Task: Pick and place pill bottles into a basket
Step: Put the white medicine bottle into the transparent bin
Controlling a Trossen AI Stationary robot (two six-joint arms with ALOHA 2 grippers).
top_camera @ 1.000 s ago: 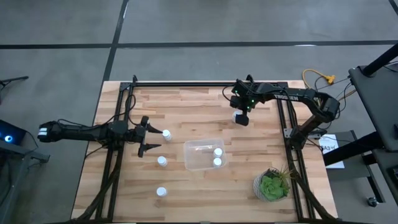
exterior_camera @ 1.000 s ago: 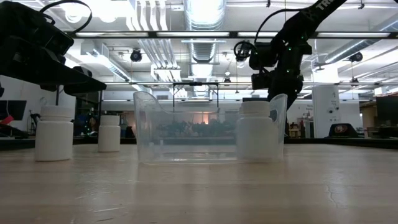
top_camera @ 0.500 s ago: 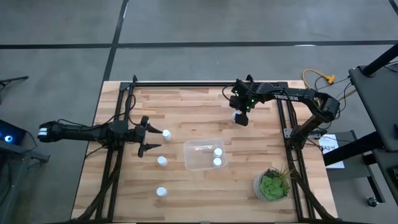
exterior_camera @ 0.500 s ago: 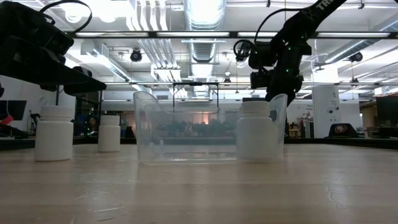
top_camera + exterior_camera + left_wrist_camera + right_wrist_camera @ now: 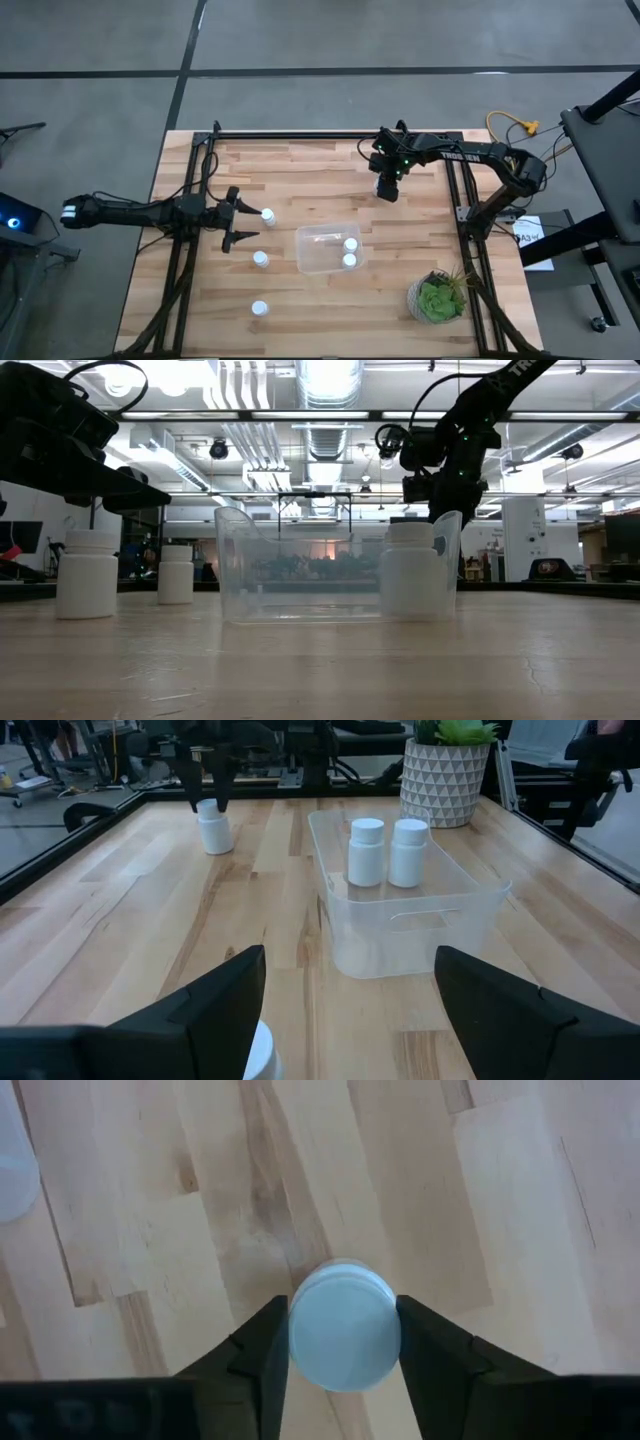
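A white pill bottle [image 5: 345, 1338] stands on the wood table's far side, and my right gripper [image 5: 385, 186] is shut on it from above. The clear basket [image 5: 318, 262] sits mid-table with two pill bottles [image 5: 350, 251] standing in it. My left gripper [image 5: 243, 226] hovers open at the table's left. One pill bottle [image 5: 268, 214] stands just beside its far finger. Two more pill bottles [image 5: 260, 259] [image 5: 259, 308] stand nearer the front edge. My right gripper pinches the bottle's cap end [image 5: 345, 1295] between its two fingers [image 5: 268, 1352], one on each side of the round top. The fingers come from above, pointing down. In the left wrist view the bottle [image 5: 215, 830] stands upright with its base on the table.
A green potted plant [image 5: 437, 297] in a patterned pot stands at the near right corner. Black frame rails [image 5: 180, 260] run along the left and right sides and the far edge. Bare wood lies between the basket and the far bottle.
My right gripper has edged slightly toward the table's left, over the far bottle, which now shows less beside it in the high view. The bottle has stayed standing where it was.
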